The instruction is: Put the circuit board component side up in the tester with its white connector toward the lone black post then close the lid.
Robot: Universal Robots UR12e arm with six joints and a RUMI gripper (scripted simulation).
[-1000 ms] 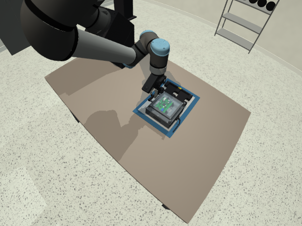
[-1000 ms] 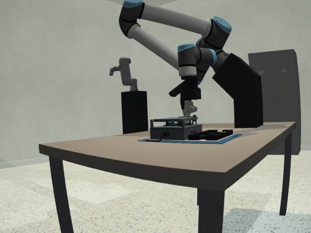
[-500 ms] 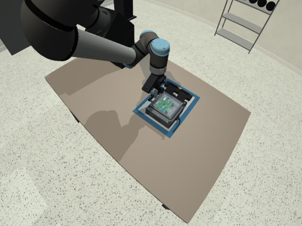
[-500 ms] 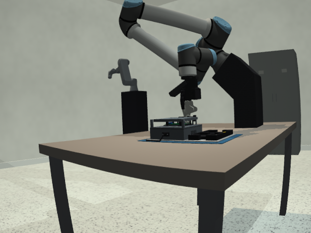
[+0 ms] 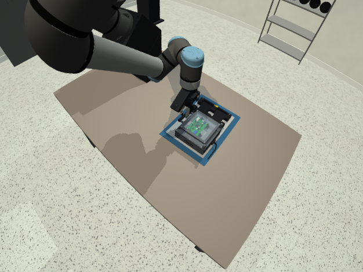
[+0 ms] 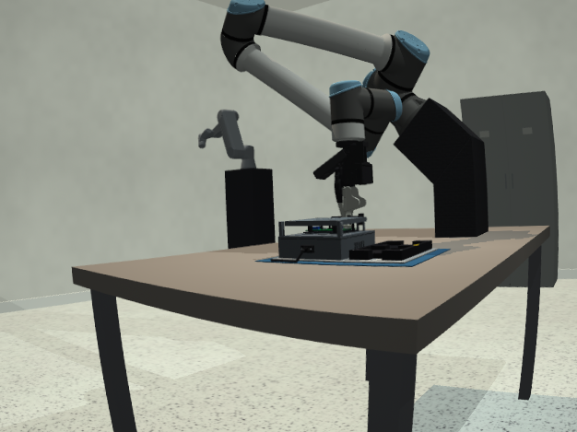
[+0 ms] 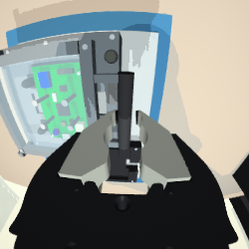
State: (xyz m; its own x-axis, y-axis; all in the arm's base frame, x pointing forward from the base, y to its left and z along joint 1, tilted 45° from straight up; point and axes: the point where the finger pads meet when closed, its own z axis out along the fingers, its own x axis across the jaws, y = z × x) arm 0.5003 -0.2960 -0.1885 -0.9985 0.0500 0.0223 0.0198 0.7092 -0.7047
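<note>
My gripper (image 5: 184, 117) (image 6: 344, 214) (image 7: 126, 111) is nearly shut, with a narrow gap between its jaws and nothing seen held. A black rod crosses the gap in the wrist view. The fingertips are low beside the lid's edge; contact cannot be told. The green circuit board (image 5: 198, 129) (image 6: 331, 229) (image 7: 75, 75) lies flat, component side up, in the grey tester (image 5: 193, 144) (image 6: 317, 249). The clear lid (image 5: 213, 129) (image 6: 308, 222) (image 7: 30, 59) is down over it, roughly level. Its latch, the pins and the connector's direction cannot be made out.
The black tray (image 5: 224, 114) (image 6: 394, 253) stands beside the tester on a blue-bordered mat (image 5: 236, 120) (image 6: 423, 257) (image 7: 164, 55). A black cable (image 5: 216, 147) (image 6: 288, 261) runs from the tester's side. The arm reaches in from the back.
</note>
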